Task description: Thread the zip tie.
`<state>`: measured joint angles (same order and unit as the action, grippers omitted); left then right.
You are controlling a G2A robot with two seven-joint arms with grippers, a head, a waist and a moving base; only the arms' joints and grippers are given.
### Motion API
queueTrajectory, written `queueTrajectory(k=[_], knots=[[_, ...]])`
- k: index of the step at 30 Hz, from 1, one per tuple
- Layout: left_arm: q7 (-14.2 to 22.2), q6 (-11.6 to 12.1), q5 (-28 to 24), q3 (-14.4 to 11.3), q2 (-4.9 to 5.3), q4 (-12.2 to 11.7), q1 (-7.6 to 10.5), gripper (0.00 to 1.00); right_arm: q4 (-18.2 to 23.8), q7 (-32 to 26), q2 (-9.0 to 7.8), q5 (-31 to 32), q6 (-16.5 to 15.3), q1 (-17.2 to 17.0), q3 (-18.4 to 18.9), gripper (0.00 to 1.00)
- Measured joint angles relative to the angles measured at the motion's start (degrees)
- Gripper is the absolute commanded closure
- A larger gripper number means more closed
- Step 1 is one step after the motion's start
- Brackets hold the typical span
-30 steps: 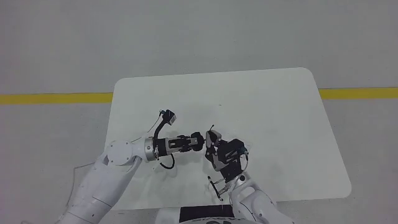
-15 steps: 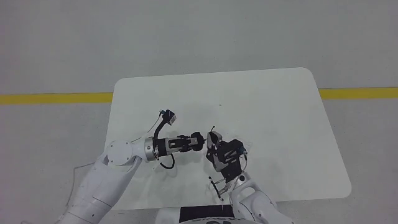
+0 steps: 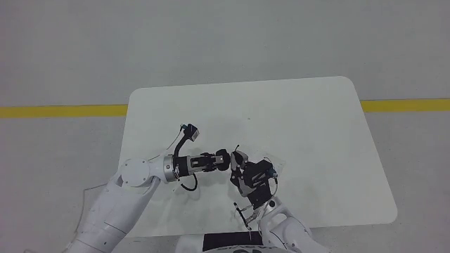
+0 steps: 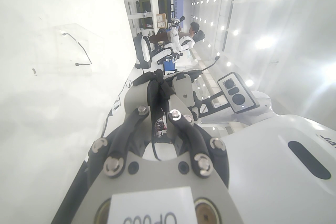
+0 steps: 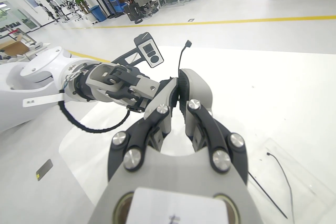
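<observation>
1. The right gripper (image 5: pixel 179 89) is closed narrow on a thin black plastic zip tie (image 5: pixel 180 59), its two dark ribbed pads pressed against the strap.
2. Above the pads the strap stands nearly upright with a slight bend. Its small square head (image 5: pixel 188 44) is at the top, clear of both grippers.
3. The part of the strap below the pads is hidden between the fingers, so its lower end cannot be made out.
4. The left gripper (image 4: pixel 157 80) has its grey fingers drawn together with the black pads meeting. Whether it pinches any of the strap cannot be told.
5. In the right wrist view, the left gripper comes in from the side, and its tips sit just beside the right gripper's near finger, close enough to seem touching.
6. In the top view, both grippers meet tip to tip above the white, round-cornered table (image 3: pixel 316 112). They are on the half nearer the robot and a little toward its left.
7. A clear, flat plastic tray (image 5: pixel 304 175) lies on the table near the right arm, on the robot's right side.
8. Two spare black zip ties rest on that tray (both loose, neither touched by a gripper). One is curved (image 5: pixel 285 179) and one is straight (image 5: pixel 266 194).
</observation>
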<state>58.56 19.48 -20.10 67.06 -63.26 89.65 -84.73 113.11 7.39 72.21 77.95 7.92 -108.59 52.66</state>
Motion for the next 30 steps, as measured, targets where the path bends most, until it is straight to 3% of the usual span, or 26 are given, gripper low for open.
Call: queueTrajectory(k=[4, 5, 6, 7, 18, 19, 21, 24, 28, 30], knots=[[0.0, 0.0, 0.0, 0.0, 0.0, 0.0, 0.0, 1.0, 0.0, 0.1, -0.04, -0.1, 0.2, -0.2, 0.1, 1.0], [0.0, 0.0, 0.0, 0.0, 0.0, 0.0, 0.0, 1.0, 0.0, 0.1, -0.05, -0.1, 0.2, -0.2, 0.2, 0.73], [0.0, 0.0, 0.0, 0.0, 0.0, 0.0, 0.0, 1.0, 0.0, 0.1, -0.07, -0.1, 0.2, -0.2, 0.2, 0.55], [0.0, 0.0, 0.0, 0.0, 0.0, 0.0, 0.0, 1.0, 0.1, 0.0, -0.08, -0.2, 0.2, -0.3, 0.2, 0.0], [0.0, 0.0, 0.0, 0.0, 0.0, 0.0, 0.0, 1.0, 1.7, 2.4, -0.32, -1.5, -0.1, -1.4, 1.4, 0.0], [0.0, 0.0, 0.0, 0.0, 0.0, 0.0, 0.0, 1.0, 1.9, 2.5, -0.36, -1.6, -0.1, -1.6, 1.5, 0.07], [0.0, 0.0, 0.0, 0.0, 0.0, 0.0, 0.0, 1.0, 2.2, 2.6, -0.4, -1.6, -0.2, -1.7, 1.7, 0.51], [0.0, 0.0, 0.0, 0.0, 0.0, 0.0, 0.0, 1.0, 2.5, 2.7, -0.45, -1.6, -0.2, -1.9, 1.8, 0.62], [0.0, 0.0, 0.0, 0.0, 0.0, 0.0, 0.0, 1.0, 2.7, 2.8, -0.49, -1.9, -0.6, -2.0, 1.7, 1.0], [0.0, 0.0, 0.0, 0.0, 0.0, 0.0, 0.0, 1.0, 2.7, 2.8, -0.51, -2.0, -0.8, -2.0, 1.7, 1.0]])
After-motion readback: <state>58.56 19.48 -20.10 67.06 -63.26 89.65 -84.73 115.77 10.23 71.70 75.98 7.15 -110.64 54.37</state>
